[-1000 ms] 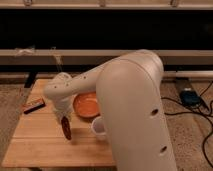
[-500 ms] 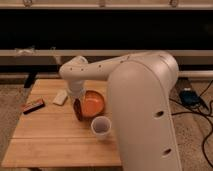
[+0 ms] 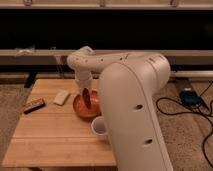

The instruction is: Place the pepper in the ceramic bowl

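Note:
The orange ceramic bowl [image 3: 84, 106] sits near the middle of the wooden table [image 3: 50, 135]. My gripper [image 3: 86, 90] hangs directly over the bowl, opening to let go of the dark red pepper [image 3: 87, 99]. The pepper points down, its tip just inside the bowl's rim. My white arm hides the bowl's right side.
A small white cup [image 3: 99, 128] stands in front of the bowl. A flat dark bar [image 3: 34, 105] lies at the table's left edge and a pale block [image 3: 61, 96] lies left of the bowl. Cables and a blue box [image 3: 190, 97] are on the floor at the right.
My arm has carried the pepper from the table's left front, over to the right and back, until it hangs above the bowl.

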Available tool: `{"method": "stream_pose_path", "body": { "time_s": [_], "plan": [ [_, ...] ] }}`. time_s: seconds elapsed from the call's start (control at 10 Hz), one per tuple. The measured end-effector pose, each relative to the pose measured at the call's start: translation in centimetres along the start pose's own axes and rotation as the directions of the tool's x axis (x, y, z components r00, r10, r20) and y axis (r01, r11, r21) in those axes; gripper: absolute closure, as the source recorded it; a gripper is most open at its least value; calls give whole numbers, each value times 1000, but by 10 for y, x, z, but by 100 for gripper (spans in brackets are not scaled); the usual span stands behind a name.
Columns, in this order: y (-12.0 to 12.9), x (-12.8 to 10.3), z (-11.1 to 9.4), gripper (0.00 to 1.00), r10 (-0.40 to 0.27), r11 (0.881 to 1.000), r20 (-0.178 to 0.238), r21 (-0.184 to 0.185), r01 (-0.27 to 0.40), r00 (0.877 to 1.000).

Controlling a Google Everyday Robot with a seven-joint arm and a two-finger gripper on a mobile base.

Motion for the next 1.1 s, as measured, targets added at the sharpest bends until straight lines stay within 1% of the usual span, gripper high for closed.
{"method": "stream_pose_path", "body": {
  "time_s": [0.1, 0.3, 0.4, 0.5, 0.7, 1.1],
  "plan": [
    [-1, 0, 8, 47, 4, 1000, 1, 6, -4, 1000],
    [0, 4, 21, 29, 8, 1000, 6, 5, -8, 1000],
    [-2, 7, 27, 21, 11, 1000, 22, 2, -11, 1000],
    [-3, 9, 27, 20, 15, 1000, 43, -4, -15, 999],
    [-4, 10, 27, 20, 16, 1000, 53, -5, -15, 998],
    [-2, 10, 28, 20, 13, 1000, 51, -6, -12, 999]
  ]
}}
